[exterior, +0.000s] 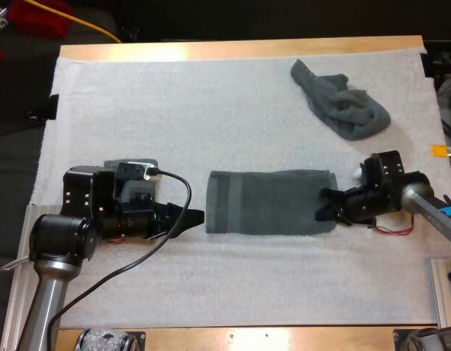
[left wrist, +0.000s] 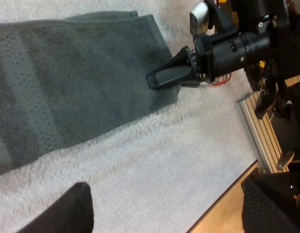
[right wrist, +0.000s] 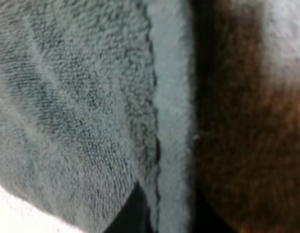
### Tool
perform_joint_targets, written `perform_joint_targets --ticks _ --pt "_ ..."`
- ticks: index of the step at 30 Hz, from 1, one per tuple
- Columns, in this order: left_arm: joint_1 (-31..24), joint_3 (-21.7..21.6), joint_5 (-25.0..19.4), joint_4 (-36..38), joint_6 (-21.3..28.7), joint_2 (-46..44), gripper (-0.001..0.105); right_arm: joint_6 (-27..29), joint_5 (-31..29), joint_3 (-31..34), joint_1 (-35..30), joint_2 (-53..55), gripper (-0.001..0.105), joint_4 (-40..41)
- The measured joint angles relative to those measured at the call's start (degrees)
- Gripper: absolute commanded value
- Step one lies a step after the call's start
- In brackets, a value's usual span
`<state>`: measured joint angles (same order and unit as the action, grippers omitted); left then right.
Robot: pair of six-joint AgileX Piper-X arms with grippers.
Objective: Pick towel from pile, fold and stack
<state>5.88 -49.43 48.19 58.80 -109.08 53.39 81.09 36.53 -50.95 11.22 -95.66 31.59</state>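
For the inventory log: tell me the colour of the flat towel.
Dark grey-green; the flat towel has a woven band near one end. Best in the high view.

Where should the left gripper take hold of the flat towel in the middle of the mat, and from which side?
Probably its left short edge, coming in from the left. The flat towel lies lengthwise between the grippers, that edge faces the open left gripper, and the right gripper is at the other end.
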Motion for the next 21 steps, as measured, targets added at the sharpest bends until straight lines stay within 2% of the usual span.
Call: perform_joint_targets --ticks 5,12,21 --pt "0.0 0.0 0.0 0.5 0.0 0.0 0.063 2.1 -8.7 0.3 0.5 3.7 0.002 4.3" --pt "0.0 0.0 0.1 1.2 0.0 0.0 0.063 6.6 -24.3 0.6 0.5 10.3 0.002 10.5" --pt "0.0 0.0 0.1 4.0 1.1 0.0 0.063 9.4 -43.4 0.6 0.5 18.3 0.002 16.5"
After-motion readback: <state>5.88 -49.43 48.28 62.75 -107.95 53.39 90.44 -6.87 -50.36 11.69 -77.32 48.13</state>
